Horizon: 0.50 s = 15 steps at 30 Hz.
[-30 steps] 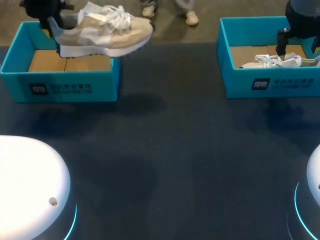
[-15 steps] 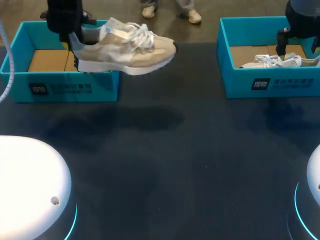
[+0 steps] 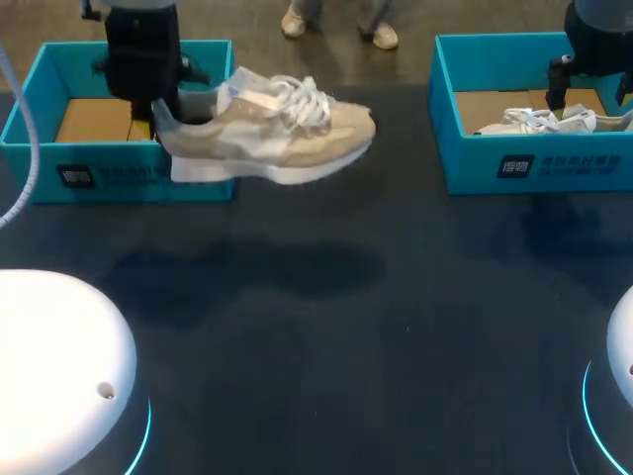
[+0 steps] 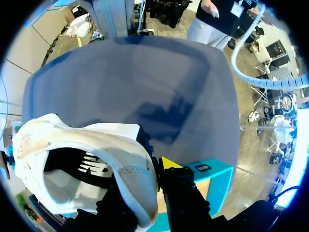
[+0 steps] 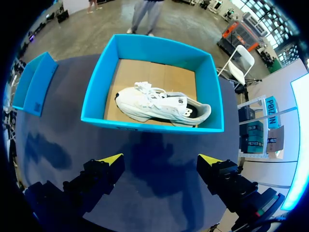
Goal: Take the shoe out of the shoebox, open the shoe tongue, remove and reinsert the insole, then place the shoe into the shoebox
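The dark table (image 3: 396, 327) carries a soft shadow (image 3: 287, 267) under the beige shoe (image 3: 287, 139), which hangs in the air, clear of the surface. The shoe lies roughly level, sole down, with its toe toward the robot's right and its white laces on top. In the head view its heel covers the right end of the left box's (image 3: 109, 178) front wall. The left gripper (image 3: 158, 109) comes down from above and is clamped on the heel. In the left wrist view one yellow-tipped finger presses the outside of the heel collar and the other sits inside the shoe (image 4: 96, 145), so the gripper (image 4: 154, 169) pinches the collar wall. Behind the shoe, the left box shows a bare cardboard floor.

Well apart, at the far right, the right box (image 3: 554, 168) holds a white shoe (image 3: 539, 121) lying on its cardboard floor. The right gripper (image 5: 161, 159) hangs above the table just in front of that box (image 5: 145, 123), with its fingers spread wide and touching nothing. The white shoe (image 5: 159, 106) lies ahead of it.
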### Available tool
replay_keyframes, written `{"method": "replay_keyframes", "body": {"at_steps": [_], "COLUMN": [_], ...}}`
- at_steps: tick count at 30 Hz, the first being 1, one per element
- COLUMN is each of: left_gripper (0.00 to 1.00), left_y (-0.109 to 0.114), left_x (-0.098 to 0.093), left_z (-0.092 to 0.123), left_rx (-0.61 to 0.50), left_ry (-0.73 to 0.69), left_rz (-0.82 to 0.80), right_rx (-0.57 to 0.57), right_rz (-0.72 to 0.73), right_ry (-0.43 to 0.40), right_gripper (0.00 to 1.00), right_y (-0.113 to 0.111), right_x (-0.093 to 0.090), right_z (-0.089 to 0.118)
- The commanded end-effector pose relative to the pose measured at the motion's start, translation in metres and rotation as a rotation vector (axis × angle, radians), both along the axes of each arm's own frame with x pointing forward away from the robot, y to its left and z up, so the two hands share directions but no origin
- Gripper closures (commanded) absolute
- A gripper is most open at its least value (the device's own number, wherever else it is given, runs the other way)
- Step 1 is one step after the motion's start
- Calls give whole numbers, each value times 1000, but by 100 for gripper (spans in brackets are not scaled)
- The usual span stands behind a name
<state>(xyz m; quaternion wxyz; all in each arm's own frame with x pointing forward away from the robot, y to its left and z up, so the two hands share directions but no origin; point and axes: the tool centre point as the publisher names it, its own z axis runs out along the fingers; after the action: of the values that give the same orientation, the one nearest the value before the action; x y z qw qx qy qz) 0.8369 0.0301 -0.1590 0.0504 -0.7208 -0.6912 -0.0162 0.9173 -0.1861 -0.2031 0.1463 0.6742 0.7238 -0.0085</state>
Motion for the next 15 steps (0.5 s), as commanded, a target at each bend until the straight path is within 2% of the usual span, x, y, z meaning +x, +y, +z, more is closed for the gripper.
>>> {"method": "replay_keyframes", "body": {"at_steps": [1,7,15], "left_gripper": [100,100,100], "left_y": [0,-18,-18], "left_x": [-15,-37,-37], "left_z": [-7,-8,-8], "left_rx": [6,-29,-29], "left_ry": [-16,18,18], "left_rz": [25,9,9], "right_rx": [-1,-1,-1], "right_rz": [-1,-1,-1], "right_ry": [-2,-2,-2], "right_gripper": [0,0,0], "right_y": [0,0,0], "right_x": [-1,-1,-1], "right_z": [0,0,0]}}
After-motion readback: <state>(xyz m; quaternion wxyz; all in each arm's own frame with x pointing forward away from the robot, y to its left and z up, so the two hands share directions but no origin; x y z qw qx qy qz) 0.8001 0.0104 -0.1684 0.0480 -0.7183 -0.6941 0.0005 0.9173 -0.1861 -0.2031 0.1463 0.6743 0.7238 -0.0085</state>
